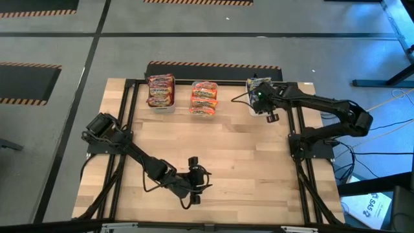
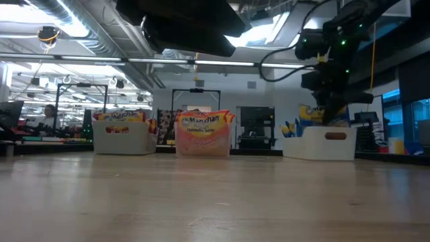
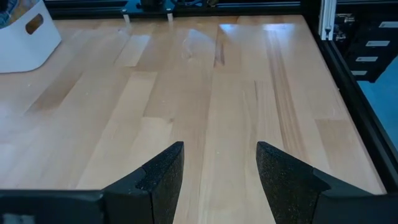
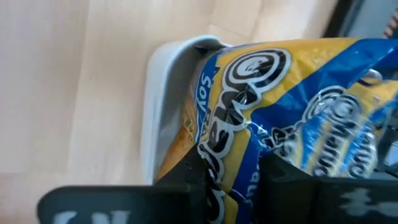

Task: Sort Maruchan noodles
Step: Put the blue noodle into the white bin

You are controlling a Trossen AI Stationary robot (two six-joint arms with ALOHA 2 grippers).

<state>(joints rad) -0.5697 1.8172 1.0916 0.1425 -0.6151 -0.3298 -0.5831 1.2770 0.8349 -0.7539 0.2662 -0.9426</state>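
Observation:
Three bins stand in a row along the table's far edge. The left one holds dark red-and-yellow Maruchan packets (image 1: pixel 160 90), the middle one pink-orange packets (image 1: pixel 204 98). At the white right bin (image 1: pixel 253 103) my right gripper (image 4: pixel 233 186) is shut on a blue-yellow-white packet (image 4: pixel 292 93) that lies against the bin's rim (image 4: pixel 155 93). Near the table's front edge my left gripper (image 3: pixel 219 180) stands open above bare wood, with nothing between its fingers. My right gripper pinches the blue-yellow-white packet's crinkled wrapper (image 4: pixel 239 155) between its two fingers. They come from above, slanting steeply down into the white bin. The packet sits just inside the bin's wall. I cannot tell whether it rests on the bin's contents.
Black frame rails (image 1: pixel 299 139) run along the table's left and right sides and behind the bins. The wide wooden middle of the table (image 1: pixel 233 149) lies between the arms. In the low view the white bin (image 2: pixel 329 144) shows under the right gripper.

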